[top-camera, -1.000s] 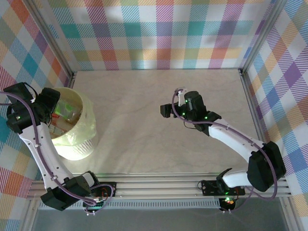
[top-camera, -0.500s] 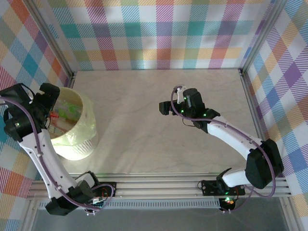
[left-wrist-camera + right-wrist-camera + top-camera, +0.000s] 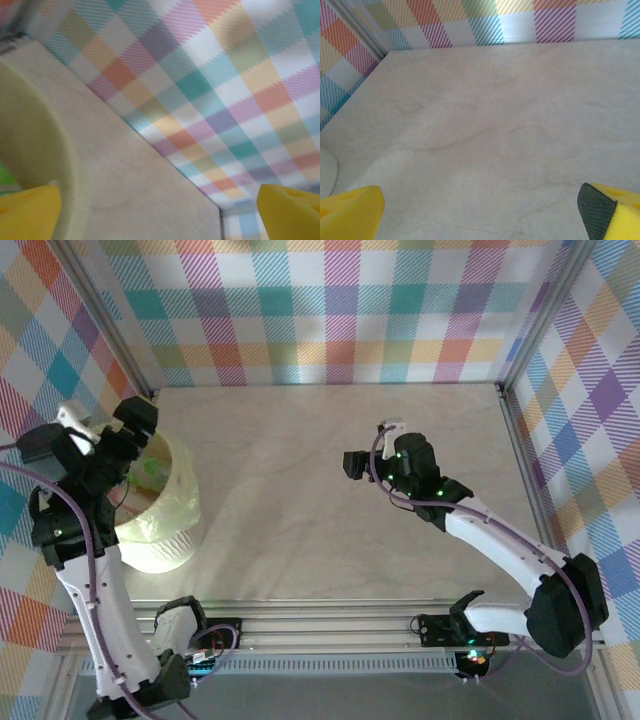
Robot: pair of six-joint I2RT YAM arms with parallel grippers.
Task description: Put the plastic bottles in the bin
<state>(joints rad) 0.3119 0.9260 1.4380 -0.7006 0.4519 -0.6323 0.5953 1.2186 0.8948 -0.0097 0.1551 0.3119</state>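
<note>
Plastic bottles (image 3: 148, 472) lay inside the bin (image 3: 170, 540) at the left edge of the table (image 3: 300, 530); only a green bit showed, probably a label. Your left gripper (image 3: 105, 428) hung over the rim, jaws wide, empty. Your right gripper (image 3: 372, 448) was wide and empty too, mid-table. Risk: a low left-arm retreat could've clipped the rim and tipped the bin.

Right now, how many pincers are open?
2. The left pincer hangs open over the far rim of the bin. The right pincer hangs open above the table, near its middle. Neither holds anything.
</note>
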